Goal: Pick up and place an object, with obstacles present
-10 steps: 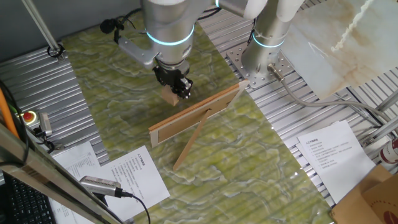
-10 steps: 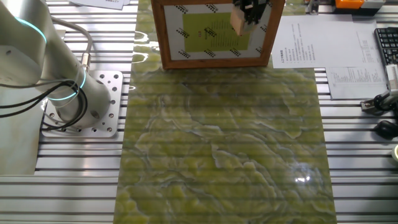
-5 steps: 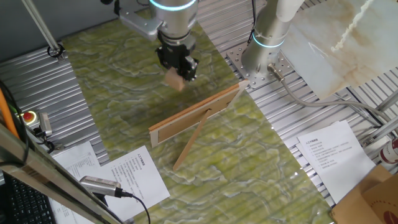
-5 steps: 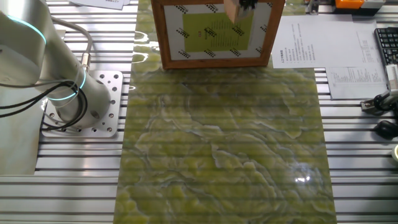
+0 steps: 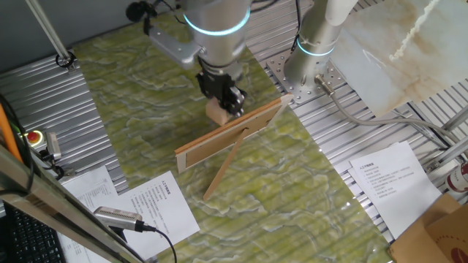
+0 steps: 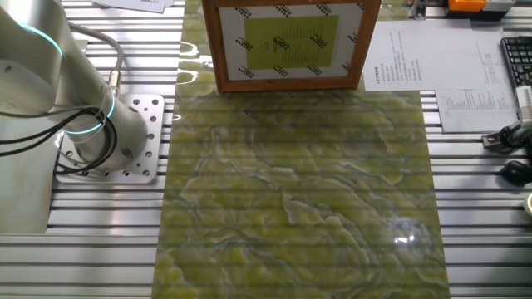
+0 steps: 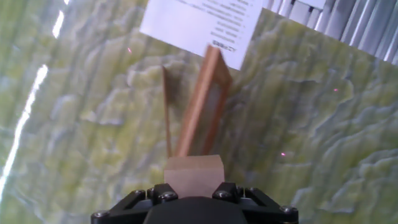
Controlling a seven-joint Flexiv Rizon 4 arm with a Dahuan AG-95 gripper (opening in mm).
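My gripper (image 5: pixel 225 100) is shut on the small light-tan wooden cube (image 5: pixel 216 112) and holds it in the air, just behind the top edge of the long wooden board (image 5: pixel 232 131). The board stands on edge, with its slanted prop stick (image 5: pixel 225 166) on the near side. In the hand view the cube (image 7: pixel 194 175) sits between my fingers at the bottom edge, above the board (image 7: pixel 202 102) and its prop stick (image 7: pixel 166 115). In the other fixed view the board's framed face (image 6: pixel 291 41) shows at the top; the gripper and the cube are out of that view.
The arm's base (image 5: pixel 311 62) stands on a metal plate at the back right. Printed sheets (image 5: pixel 157 204) lie at the mat's front left, with another sheet (image 5: pixel 387 175) on the right. A microphone (image 5: pixel 121 218) and a red button (image 5: pixel 33 136) are at the left.
The gripper has carried the cube right and toward the board, after rising. It has left the top edge of the other fixed view.
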